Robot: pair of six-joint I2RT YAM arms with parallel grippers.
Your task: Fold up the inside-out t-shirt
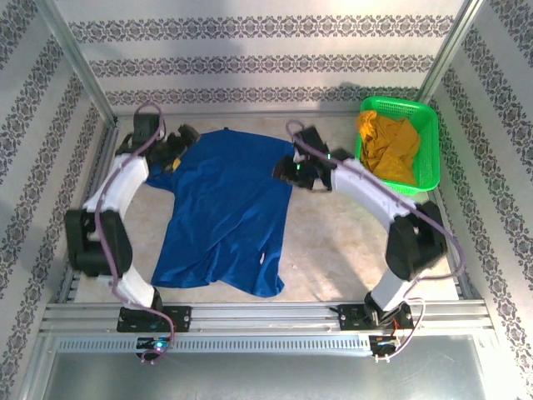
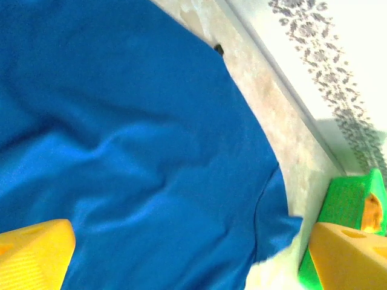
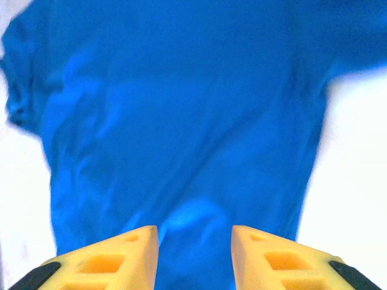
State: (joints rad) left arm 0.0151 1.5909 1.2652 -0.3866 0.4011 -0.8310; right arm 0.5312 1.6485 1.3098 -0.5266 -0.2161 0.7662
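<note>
Blue t-shirt [image 1: 221, 208] is lying spread out. Near the table's [image 1: 333, 250] far edge, the wide-open left gripper [image 1: 172, 154] and part-open right gripper [image 1: 291, 171] are seemingly preparing to pinch it.

t-shirt [image 1: 221, 208] sleeves: near the tabletop's far edge, partly covered by the left gripper [image 1: 175, 157] and right gripper [image 1: 291, 167].
right gripper's hold: nothing.
green basket [image 2: 346, 205]: cut off at the left wrist view's right edge.
</note>
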